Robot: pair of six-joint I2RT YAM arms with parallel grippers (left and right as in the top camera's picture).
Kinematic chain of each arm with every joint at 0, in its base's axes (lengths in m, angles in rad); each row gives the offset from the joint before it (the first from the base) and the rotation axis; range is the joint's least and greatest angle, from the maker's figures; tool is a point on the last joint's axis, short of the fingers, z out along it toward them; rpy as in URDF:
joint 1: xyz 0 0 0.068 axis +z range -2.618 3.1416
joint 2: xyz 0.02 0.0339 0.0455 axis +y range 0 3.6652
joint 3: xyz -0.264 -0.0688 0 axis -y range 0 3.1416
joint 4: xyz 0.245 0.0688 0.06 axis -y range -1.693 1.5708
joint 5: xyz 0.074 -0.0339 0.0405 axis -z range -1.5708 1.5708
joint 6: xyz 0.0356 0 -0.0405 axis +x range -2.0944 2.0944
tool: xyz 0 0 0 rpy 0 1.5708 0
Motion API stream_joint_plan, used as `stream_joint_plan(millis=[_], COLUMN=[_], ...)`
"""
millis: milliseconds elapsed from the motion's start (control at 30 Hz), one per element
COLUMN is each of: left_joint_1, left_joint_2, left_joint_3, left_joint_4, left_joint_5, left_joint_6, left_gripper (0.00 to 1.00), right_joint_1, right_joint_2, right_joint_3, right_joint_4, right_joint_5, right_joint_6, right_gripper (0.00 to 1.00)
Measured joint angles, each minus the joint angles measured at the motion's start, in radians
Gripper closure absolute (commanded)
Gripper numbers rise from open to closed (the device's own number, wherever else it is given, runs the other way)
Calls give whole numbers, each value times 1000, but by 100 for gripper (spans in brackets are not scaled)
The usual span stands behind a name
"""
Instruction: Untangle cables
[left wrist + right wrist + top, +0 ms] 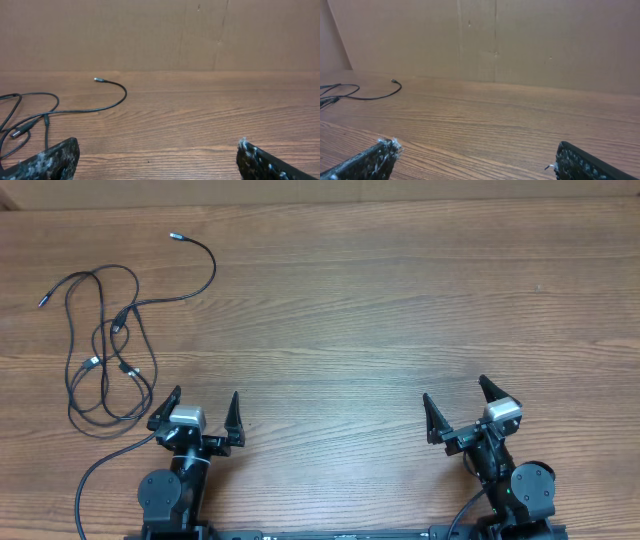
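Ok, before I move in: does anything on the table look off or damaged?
Only the cables stand out: crossed loops lying at the left of the table, one strand trailing off to a plug tip. No damage shows. The left gripper and right gripper are open and empty.

left arm (172, 488): near-left side, wrist level, jaws spread wide, empty, pointing far | right arm (522, 485): near-right side, jaws spread wide, empty, angled far-left
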Motion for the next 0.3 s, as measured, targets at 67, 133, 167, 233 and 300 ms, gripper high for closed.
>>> stream_joint_plan(millis=[67,133,167,233,300], left_joint_1=[0,0,0,0,0], left_joint_2=[0,0,0,0,0], left_joint_3=[0,0,0,0,0], left_joint_4=[0,0,0,0,0], left_joint_5=[0,0,0,0,0], left_joint_6=[0,0,0,0,0], left_gripper=[0,0,0,0,0], right_joint_1=[0,0,0,0,0], right_joint_2=[0,0,0,0,0], right_joint_3=[0,0,0,0,0], right_joint_4=[0,0,1,0,0], right_joint_5=[0,0,0,0,0], right_joint_6=[0,0,0,0,0], right_gripper=[0,0,0,0,0])
